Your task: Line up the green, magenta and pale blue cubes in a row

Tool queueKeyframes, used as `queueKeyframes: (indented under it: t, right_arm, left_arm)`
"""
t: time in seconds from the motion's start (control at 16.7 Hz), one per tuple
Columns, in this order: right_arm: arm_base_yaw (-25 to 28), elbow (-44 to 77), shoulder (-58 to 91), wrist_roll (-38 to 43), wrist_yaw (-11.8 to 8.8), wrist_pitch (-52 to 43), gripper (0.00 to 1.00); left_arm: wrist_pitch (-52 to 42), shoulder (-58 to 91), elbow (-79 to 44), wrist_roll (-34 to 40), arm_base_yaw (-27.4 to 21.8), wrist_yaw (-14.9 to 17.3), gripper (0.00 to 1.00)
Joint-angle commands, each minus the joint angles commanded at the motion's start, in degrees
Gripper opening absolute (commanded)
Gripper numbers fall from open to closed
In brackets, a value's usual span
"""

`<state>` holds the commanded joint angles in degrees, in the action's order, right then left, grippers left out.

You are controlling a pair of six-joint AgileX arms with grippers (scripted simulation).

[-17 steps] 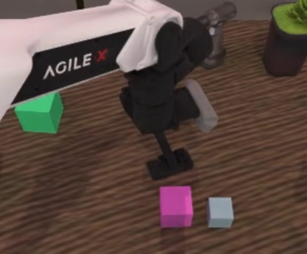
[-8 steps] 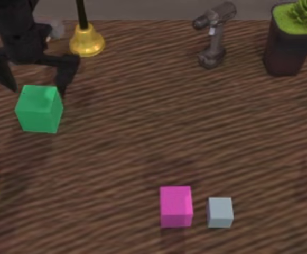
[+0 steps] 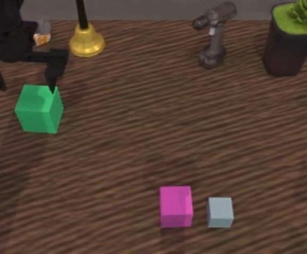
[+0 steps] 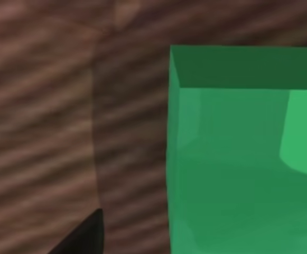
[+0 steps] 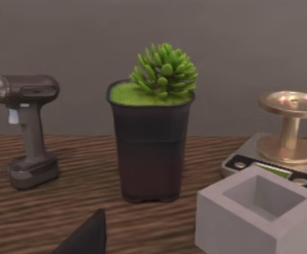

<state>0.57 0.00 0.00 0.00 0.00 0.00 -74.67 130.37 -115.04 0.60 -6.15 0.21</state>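
Containers: a dark plant pot (image 3: pixel 290 50) at the table's (image 3: pixel 142 132) far right holds a green succulent (image 5: pixel 165 71); a grey open box (image 5: pixel 256 211), seen only from the right wrist, is empty.

Three cubes. Green cube (image 3: pixel 38 108) sits far left. Magenta cube (image 3: pixel 176 206) and pale blue cube (image 3: pixel 220 212) sit side by side near the front, a narrow gap between them, well apart from the green.

One brass bell (image 3: pixel 86 41), one cordless drill (image 3: pixel 214 34), one small orange-and-white block (image 3: pixel 42 37).

Left gripper (image 3: pixel 24 71) hangs over the green cube's far edge, fingers spread wide, one tip at its top corner.

Right gripper: barely one finger (image 5: pixel 87 238) visible; spread or closed, cannot tell. Its wrist view alone shows a scale (image 5: pixel 272 166) carrying a brass spool (image 5: pixel 289 127).
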Motion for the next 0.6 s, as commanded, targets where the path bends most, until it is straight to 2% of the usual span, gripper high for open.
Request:
queueKeyframes:
  t: [0.42, 0.6]
  right_arm:
    - [0.0, 0.0, 0.0, 0.0, 0.0, 0.0, 1.00]
    - [0.0, 0.0, 0.0, 0.0, 0.0, 0.0, 1.00]
  left_arm:
    - [15.3, 3.3, 11.5, -0.1, 0.1, 0.0, 1.00]
    - [16.9, 3.9, 13.0, -0.1, 0.2, 0.1, 1.00]
